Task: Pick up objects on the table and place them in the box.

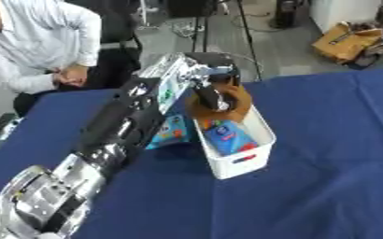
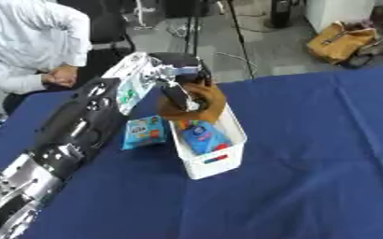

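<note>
Brown object held by left hand fingers curled round it, above white box.

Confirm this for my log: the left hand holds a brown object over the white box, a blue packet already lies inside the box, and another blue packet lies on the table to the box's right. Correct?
One detail is off. The second blue packet lies on the table to the left of the white box, beside the left arm, as the right eye view shows. The rest stands: the left hand holds the brown object over the box, with a blue packet inside.

No text can be read here. The blue packet on the tabletop and the blue packet in the box bear print too blurred to make out.
</note>
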Controlling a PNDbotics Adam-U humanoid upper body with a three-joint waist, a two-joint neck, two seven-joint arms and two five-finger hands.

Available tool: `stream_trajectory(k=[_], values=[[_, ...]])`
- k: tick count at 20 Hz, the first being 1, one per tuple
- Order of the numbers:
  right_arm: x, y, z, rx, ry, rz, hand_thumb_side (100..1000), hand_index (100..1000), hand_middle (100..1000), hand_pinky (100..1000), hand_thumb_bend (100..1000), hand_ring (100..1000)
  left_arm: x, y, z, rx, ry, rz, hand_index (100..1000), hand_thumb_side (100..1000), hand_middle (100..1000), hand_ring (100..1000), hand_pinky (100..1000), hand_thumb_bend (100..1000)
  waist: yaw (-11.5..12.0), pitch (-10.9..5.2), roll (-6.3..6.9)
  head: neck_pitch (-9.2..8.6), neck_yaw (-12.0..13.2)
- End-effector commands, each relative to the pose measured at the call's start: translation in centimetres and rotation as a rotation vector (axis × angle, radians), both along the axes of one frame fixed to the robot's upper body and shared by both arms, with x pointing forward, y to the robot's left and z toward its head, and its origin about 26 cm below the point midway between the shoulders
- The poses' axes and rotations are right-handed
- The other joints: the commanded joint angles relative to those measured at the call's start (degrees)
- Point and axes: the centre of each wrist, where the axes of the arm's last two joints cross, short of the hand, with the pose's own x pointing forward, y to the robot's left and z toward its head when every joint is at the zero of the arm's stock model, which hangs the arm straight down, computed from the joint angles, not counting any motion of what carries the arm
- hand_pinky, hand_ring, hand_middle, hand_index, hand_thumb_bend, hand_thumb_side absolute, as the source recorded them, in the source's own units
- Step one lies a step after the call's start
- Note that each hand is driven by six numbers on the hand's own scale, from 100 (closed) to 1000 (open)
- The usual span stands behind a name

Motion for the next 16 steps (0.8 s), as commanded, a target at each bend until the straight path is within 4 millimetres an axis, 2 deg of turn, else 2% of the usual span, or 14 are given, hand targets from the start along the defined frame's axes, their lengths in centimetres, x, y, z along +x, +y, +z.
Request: stream_trajectory(k=[1, 16], values=[[-0.4, 0.2, 0.8, -0.007, -0.035, 0.018, 572, 589, 615, 757, 100, 711, 0.1, 0.3, 1.0, -0.012, -0.035, 0.016, 589, 182, 391, 285, 187, 100, -0.17, -0.76, -0.64, -0.81, 0.33], [-0.3, 0.4, 0.9, 0.000, -0.041, 0.036, 567, 588, 614, 757, 100, 711, 0.8, 0.0, -1.2, -0.026, -0.037, 0.078, 591, 191, 390, 287, 192, 100, -1.63, -0.33, -0.25, -1.31, 1.02]])
